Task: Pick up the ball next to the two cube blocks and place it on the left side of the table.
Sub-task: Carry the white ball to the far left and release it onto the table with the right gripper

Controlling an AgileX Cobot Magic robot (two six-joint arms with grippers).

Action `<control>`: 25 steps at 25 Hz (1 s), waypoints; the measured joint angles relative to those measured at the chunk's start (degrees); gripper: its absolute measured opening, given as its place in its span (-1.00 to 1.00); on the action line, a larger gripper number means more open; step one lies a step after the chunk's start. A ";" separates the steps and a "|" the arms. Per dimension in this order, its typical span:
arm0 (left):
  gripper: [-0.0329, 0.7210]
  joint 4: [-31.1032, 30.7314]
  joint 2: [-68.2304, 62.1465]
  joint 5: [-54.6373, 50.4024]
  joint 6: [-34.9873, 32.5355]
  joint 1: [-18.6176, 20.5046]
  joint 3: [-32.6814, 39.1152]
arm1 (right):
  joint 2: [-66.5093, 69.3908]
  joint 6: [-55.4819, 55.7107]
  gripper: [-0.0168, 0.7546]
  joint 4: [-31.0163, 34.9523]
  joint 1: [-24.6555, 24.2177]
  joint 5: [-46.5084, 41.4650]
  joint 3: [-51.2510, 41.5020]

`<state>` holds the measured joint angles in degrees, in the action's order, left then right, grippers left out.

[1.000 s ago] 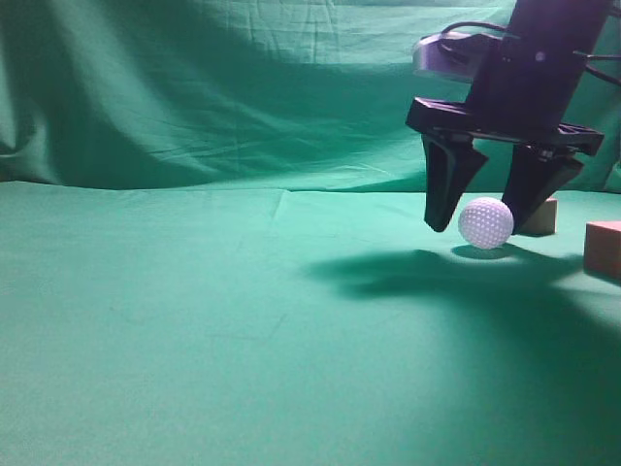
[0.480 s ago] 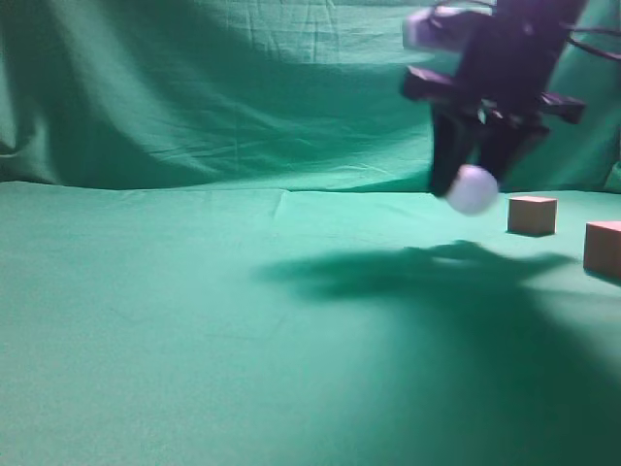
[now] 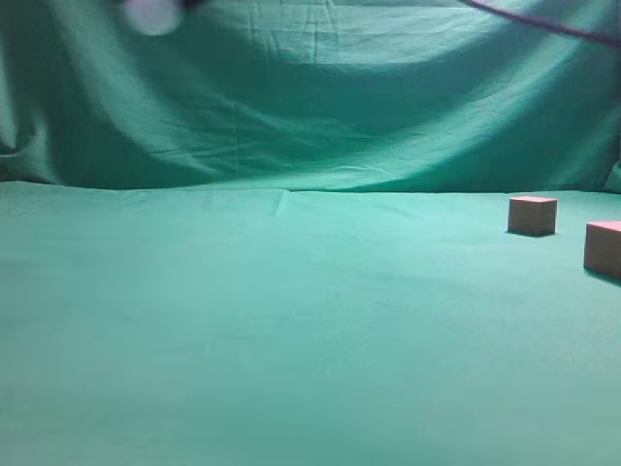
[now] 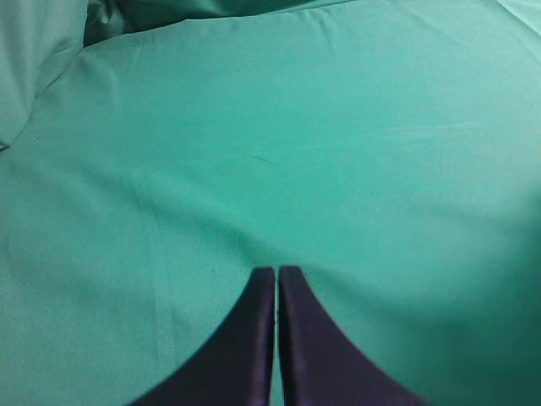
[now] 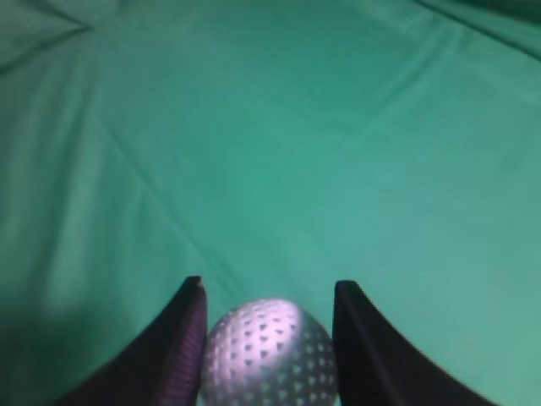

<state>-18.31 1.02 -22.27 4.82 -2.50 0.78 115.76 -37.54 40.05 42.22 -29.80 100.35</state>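
The white dimpled ball (image 5: 269, 355) sits between the fingers of my right gripper (image 5: 269, 286), which is shut on it high above the green table (image 5: 279, 127). In the exterior view the ball (image 3: 153, 15) is a white blur at the top left edge, with the gripper almost wholly out of frame. The two reddish-brown cube blocks stand on the table (image 3: 291, 320) at the right, one farther back (image 3: 533, 215) and one at the right edge (image 3: 604, 249). My left gripper (image 4: 276, 271) is shut and empty above bare cloth.
A green cloth backdrop (image 3: 320, 107) rises behind the table. A dark cable (image 3: 543, 21) crosses the top right corner of the exterior view. Cloth folds (image 4: 51, 51) lie at the far left of the left wrist view.
My right gripper closed on the ball beside the cubes, lifted it, and carried it up and far to the left, leaving the exterior frame except for the blurred ball.
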 joint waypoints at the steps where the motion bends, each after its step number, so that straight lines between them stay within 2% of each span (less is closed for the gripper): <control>1: -0.91 0.00 0.00 0.00 0.00 0.00 0.00 | 2.43 -0.33 -0.17 0.10 2.19 1.20 2.49; 6: -0.91 0.00 0.00 0.00 0.00 0.00 0.00 | 15.72 -0.60 -0.17 0.35 8.50 2.79 15.71; 12: -0.91 0.00 0.00 0.00 0.00 0.00 0.00 | 29.12 -1.02 -0.17 2.13 11.41 9.36 26.77; 23: -0.91 0.00 0.00 0.00 0.00 0.00 0.00 | 35.50 -5.42 -0.17 2.56 12.09 13.34 29.24; 25: -0.91 0.00 0.00 0.00 0.00 0.00 0.00 | 35.50 -5.42 0.05 2.68 12.09 13.34 29.24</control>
<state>-18.31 1.02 -22.27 4.82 -2.50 0.78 151.27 -42.96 42.73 54.31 -16.46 129.59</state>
